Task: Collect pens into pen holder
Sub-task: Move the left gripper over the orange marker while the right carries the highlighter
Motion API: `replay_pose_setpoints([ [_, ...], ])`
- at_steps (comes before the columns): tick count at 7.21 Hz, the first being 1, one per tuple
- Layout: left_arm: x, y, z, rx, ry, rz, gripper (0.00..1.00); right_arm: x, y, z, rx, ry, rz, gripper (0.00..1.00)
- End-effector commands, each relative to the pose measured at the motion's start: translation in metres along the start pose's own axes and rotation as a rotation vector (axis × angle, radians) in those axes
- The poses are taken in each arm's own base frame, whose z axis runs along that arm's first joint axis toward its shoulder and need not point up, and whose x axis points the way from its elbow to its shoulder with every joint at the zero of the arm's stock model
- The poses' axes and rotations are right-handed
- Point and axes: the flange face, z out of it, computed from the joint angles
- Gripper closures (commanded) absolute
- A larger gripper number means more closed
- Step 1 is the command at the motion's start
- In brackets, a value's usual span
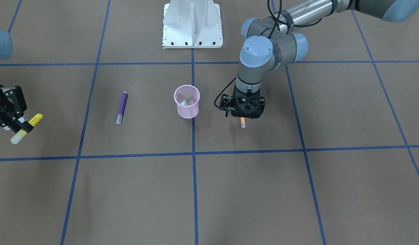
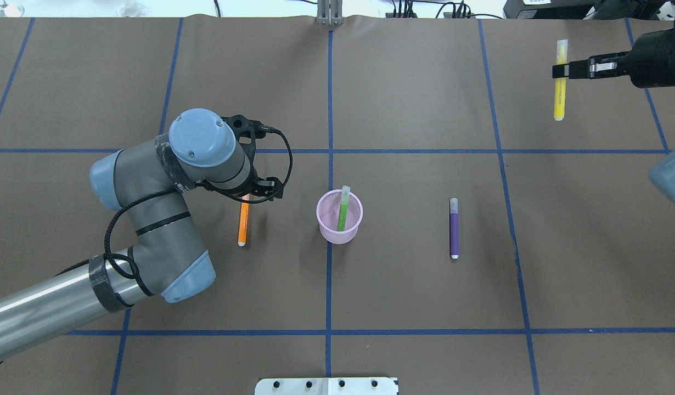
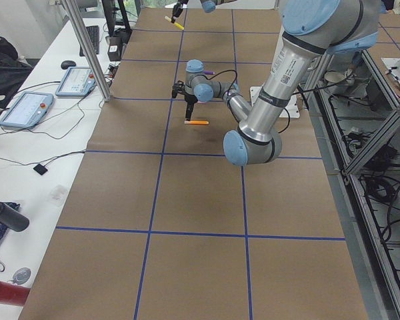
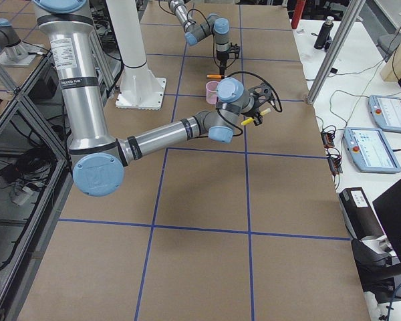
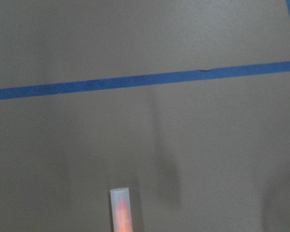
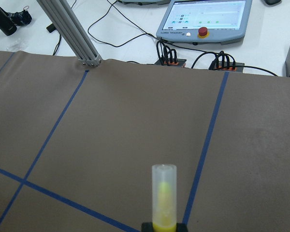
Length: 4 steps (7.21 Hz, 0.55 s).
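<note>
Overhead exterior: right gripper (image 2: 560,70) clamped across yellow pen (image 2: 559,99), near its cap end.

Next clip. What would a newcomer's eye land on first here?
The pink pen holder at table centre, with a green pen standing in it. Then the right claw, holding a yellow pen aloft at the far-right corner, while the left claw sits over one end of an orange pen.

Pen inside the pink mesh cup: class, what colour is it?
The pen is green; the overhead exterior view shows it best.
</note>
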Motion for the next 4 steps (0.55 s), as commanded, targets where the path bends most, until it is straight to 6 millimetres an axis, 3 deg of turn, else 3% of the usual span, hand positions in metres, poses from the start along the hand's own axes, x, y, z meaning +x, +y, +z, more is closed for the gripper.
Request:
replay_pose_setpoints([
  [1, -0.0017, 0.0014, 0.0089, -0.031, 0.002, 0.0, 0.05, -0.0058, 0.0038, 0.0064, 0.012, 0.0, 0.001, 1.0],
  [4, -0.0022, 0.0021, 0.012, -0.036, 0.0, -0.001, 0.21, -0.0102, 0.0083, 0.0117, 0.002, -0.006, -0.003, 1.0],
])
